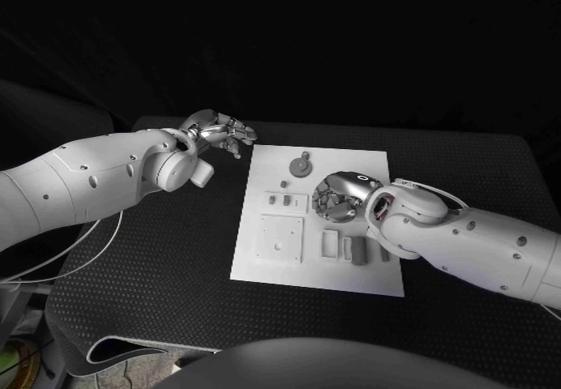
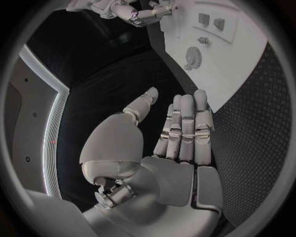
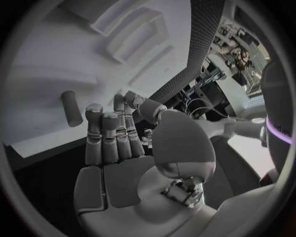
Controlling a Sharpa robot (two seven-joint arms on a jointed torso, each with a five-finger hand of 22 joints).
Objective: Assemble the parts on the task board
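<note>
The white task board (image 1: pixel 372 162) lies in the middle of the black table. On it are a round gear-like part (image 1: pixel 301 166), a square plate (image 1: pixel 280 237) and several small blocks such as one (image 1: pixel 331 241). My right hand (image 1: pixel 339 197) hovers over the board's middle with its fingers pointing down. In the right wrist view its palm (image 3: pixel 123 148) is bare, the fingers are curled in toward the thumb, and a short peg (image 3: pixel 71 107) lies on the board (image 3: pixel 37 59) beyond them. My left hand (image 1: pixel 220 130) hangs above the table off the board's far left corner, its fingers (image 2: pixel 185 128) straight and holding nothing.
Black textured table mat (image 1: pixel 164 259) surrounds the board on all sides, with wide room to the left and near side. The left wrist view shows the gear part (image 2: pixel 193 57) on the board (image 2: pixel 240 64) and my right hand (image 2: pixel 132 10) further on.
</note>
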